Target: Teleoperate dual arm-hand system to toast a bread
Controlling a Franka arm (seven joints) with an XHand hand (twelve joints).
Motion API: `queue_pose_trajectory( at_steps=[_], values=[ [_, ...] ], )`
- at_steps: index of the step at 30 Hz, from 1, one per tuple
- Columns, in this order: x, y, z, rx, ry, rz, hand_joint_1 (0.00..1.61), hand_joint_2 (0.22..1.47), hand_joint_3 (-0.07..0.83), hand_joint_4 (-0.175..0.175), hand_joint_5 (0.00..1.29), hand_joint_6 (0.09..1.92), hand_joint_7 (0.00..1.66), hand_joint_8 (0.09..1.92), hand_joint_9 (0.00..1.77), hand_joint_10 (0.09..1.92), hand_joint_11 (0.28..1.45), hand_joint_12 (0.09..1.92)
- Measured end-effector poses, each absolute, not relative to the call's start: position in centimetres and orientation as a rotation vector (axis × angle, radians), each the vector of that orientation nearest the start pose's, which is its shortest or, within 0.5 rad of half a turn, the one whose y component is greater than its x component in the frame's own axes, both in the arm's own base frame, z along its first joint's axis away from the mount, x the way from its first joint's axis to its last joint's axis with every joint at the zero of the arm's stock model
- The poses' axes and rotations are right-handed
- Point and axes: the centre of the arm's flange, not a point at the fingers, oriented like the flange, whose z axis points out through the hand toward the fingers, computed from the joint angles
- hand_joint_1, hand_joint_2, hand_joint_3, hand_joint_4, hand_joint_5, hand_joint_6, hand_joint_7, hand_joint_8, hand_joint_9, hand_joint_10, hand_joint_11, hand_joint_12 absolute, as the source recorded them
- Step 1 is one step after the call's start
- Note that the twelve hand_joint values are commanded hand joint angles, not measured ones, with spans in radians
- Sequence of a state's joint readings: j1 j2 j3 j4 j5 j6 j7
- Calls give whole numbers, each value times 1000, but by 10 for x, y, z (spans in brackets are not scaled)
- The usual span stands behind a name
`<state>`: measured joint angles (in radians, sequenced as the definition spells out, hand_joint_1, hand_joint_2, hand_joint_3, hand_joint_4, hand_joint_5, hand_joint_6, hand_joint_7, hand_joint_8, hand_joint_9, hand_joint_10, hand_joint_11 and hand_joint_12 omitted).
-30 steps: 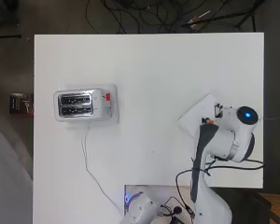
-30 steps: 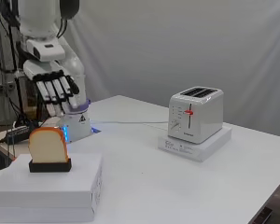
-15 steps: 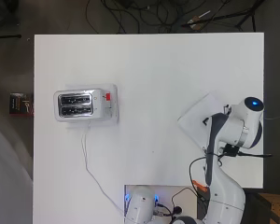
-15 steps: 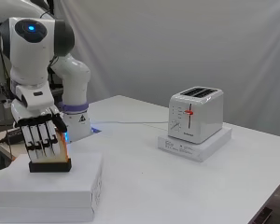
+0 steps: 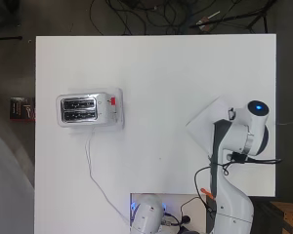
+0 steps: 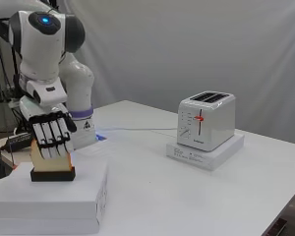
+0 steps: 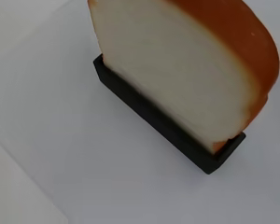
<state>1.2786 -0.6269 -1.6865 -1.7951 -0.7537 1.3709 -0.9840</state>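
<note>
Side view: the hand (image 6: 51,133) hung from the white arm (image 6: 44,44) with its fingers (image 6: 53,137) pointing down, straight and side by side, directly in front of a slice of bread (image 6: 37,153). The fingers covered most of the slice. Whether they touched it, or whether a thumb reached behind it, could not be told; nothing was seen curled around it.

The bread stood upright on its edge in a low black holder (image 6: 52,174). The holder rested on top of two stacked white boxes (image 6: 59,201) at the near left of the white table (image 6: 187,196). In the wrist view the slice (image 7: 186,79) showed a pale face and an orange-brown crust, seated in the black holder (image 7: 163,126) on a plain white surface (image 7: 60,154).

The white toaster (image 6: 206,120) stood well apart from the bread, to the right, on a flat white base (image 6: 206,153), with two slots on top and a red lever on its front.

Overhead view: the toaster (image 5: 85,108) lay toward the left of the table (image 5: 156,63), its cord (image 5: 95,175) trailing toward the arm's base. The arm (image 5: 239,141) hid the hand and bread; only a corner of the white box (image 5: 205,122) showed beside it.
</note>
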Motion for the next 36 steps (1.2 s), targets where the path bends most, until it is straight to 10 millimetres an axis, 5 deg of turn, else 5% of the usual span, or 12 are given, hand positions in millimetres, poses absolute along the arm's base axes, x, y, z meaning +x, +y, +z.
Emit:
queue_pose_trajectory(
  at_steps=[12, 13, 14, 16, 17, 23, 26, 30, 36],
  values=[
    [389, -383, 393, -2679, -967, 674, 622, 1090, -7, 13, 392, 87, 446, 87, 567, 87, 478, 87],
    [390, -385, 389, -2675, -961, 674, 639, 1095, -5, 34, 488, 87, 540, 87, 654, 87, 511, 87],
    [391, -387, 385, -2671, -957, 675, 850, 1092, -2, 37, 679, 364, 775, 272, 901, 92, 634, 87],
    [394, -394, 378, -2679, -941, 671, 1125, 1109, -11, -33, 843, 829, 1023, 729, 1160, 466, 730, 367],
    [395, -397, 378, -2699, -940, 664, 1179, 1116, -4, -63, 839, 982, 1074, 801, 1202, 507, 708, 473],
    [399, -399, 369, -2725, -936, 666, 1235, 1153, 0, -157, 740, 1258, 1101, 884, 1347, 177, 702, 421],
    [406, -387, 369, -2718, -984, 654, 1236, 1163, 1, -174, 716, 1271, 1081, 937, 1389, 91, 725, 423],
    [422, -348, 410, -2766, -1120, 543, 1237, 1157, 2, -169, 729, 1264, 1092, 909, 1411, 87, 696, 530],
    [458, -237, 513, -2805, -1515, 283, 1238, 1159, 1, -175, 717, 1285, 1098, 887, 1418, 87, 687, 534]
  ],
)
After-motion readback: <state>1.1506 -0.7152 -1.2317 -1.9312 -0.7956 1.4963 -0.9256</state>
